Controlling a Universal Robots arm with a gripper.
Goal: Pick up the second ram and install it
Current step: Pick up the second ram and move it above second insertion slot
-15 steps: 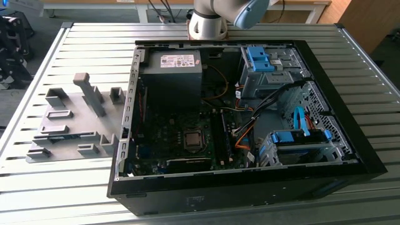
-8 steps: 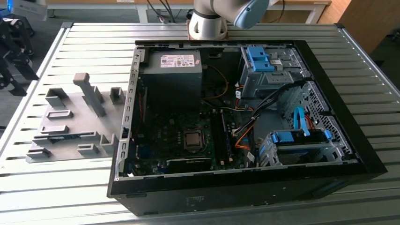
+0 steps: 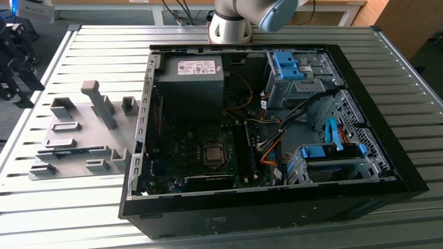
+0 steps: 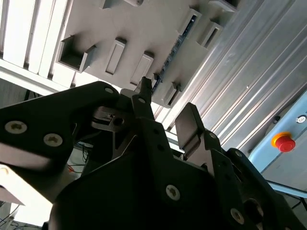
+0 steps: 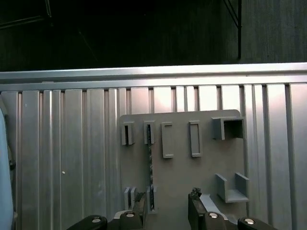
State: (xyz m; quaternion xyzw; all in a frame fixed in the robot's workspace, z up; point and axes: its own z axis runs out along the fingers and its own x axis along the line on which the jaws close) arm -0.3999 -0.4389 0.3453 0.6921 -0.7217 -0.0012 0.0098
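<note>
The second ram is a thin dark-green strip standing on edge in slots of the grey holder plate. It also shows in the second wrist view and in the exterior view. My gripper hangs above the plate's near end, open, with nothing between its black fingers. The strip runs in line with one finger rather than through the gap, and is apart from both. In the second wrist view the gripper stands well above the plate.
An open black computer case lies on the slatted metal table, to the exterior view's right of the holder plate. Its motherboard, orange and black cables and blue drive brackets are exposed. A red stop button sits on a light-blue panel.
</note>
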